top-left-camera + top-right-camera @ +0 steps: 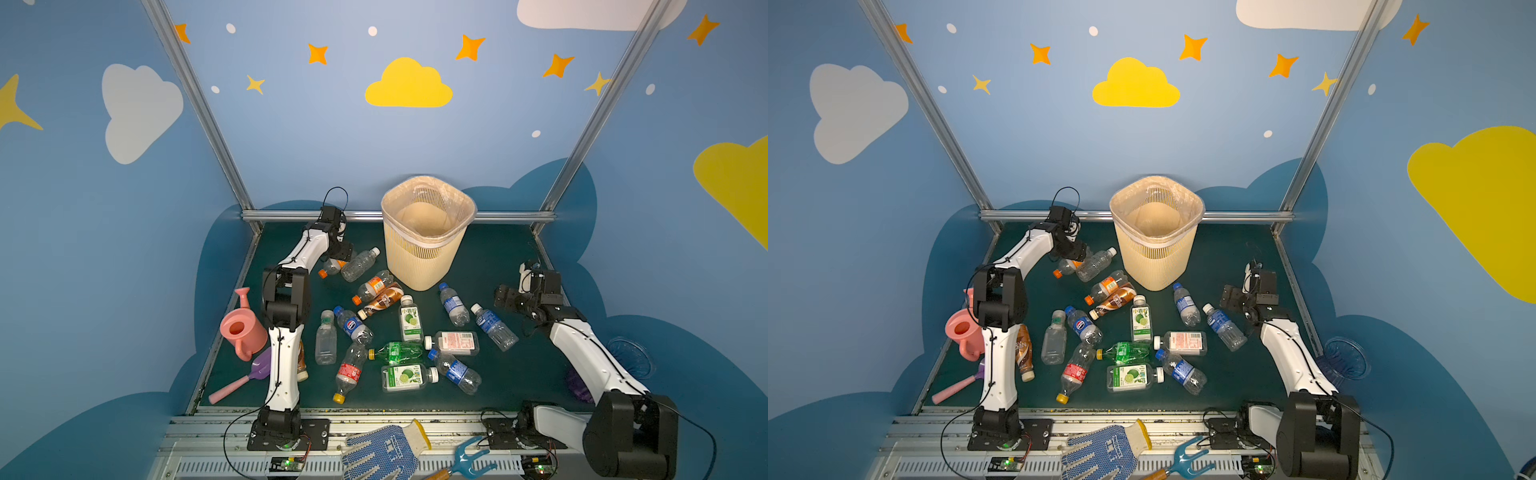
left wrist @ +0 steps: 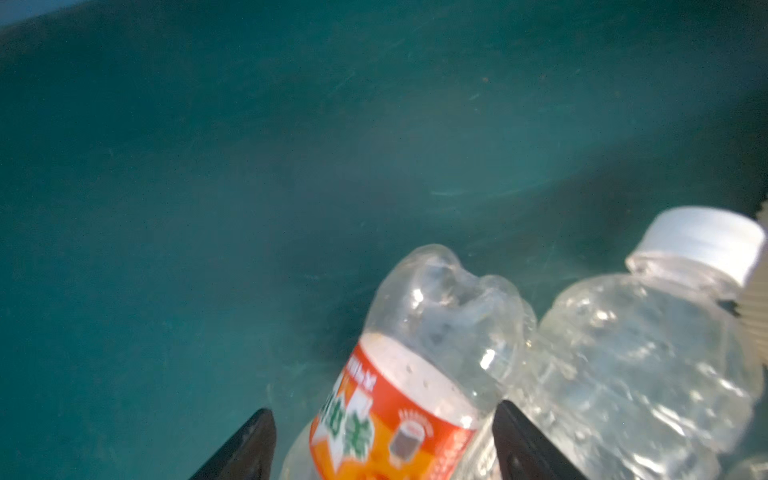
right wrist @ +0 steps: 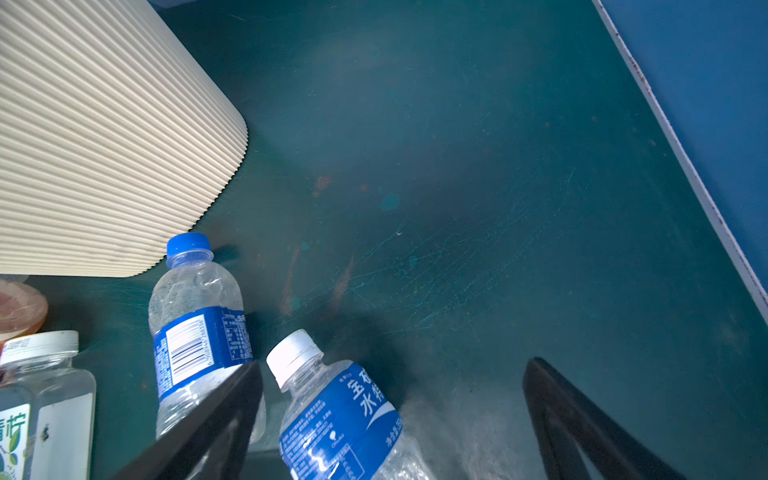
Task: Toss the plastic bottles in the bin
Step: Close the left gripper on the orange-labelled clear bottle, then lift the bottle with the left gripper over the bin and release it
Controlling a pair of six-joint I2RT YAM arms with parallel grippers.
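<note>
Several plastic bottles (image 1: 395,332) lie scattered on the green mat in both top views. The beige slatted bin (image 1: 415,266) (image 1: 1154,266) (image 3: 104,145) stands upright at the back centre with a liner in it. My left gripper (image 1: 337,258) (image 2: 382,409) is low at the back left. Its jaws straddle an orange-labelled bottle (image 1: 330,267) (image 2: 415,374), and a gap shows on one side. A clear white-capped bottle (image 1: 359,264) (image 2: 644,353) lies against that one. My right gripper (image 1: 500,297) (image 3: 395,363) hangs open over a white-capped, blue-labelled bottle (image 1: 494,326) (image 3: 340,415), not touching it.
A pink watering can (image 1: 241,332) and a purple scoop (image 1: 245,378) sit at the mat's left edge. A blue-capped bottle (image 3: 195,328) lies between the bin and my right gripper. A dotted glove (image 1: 382,453) and a blue hand rake (image 1: 469,457) rest on the front rail.
</note>
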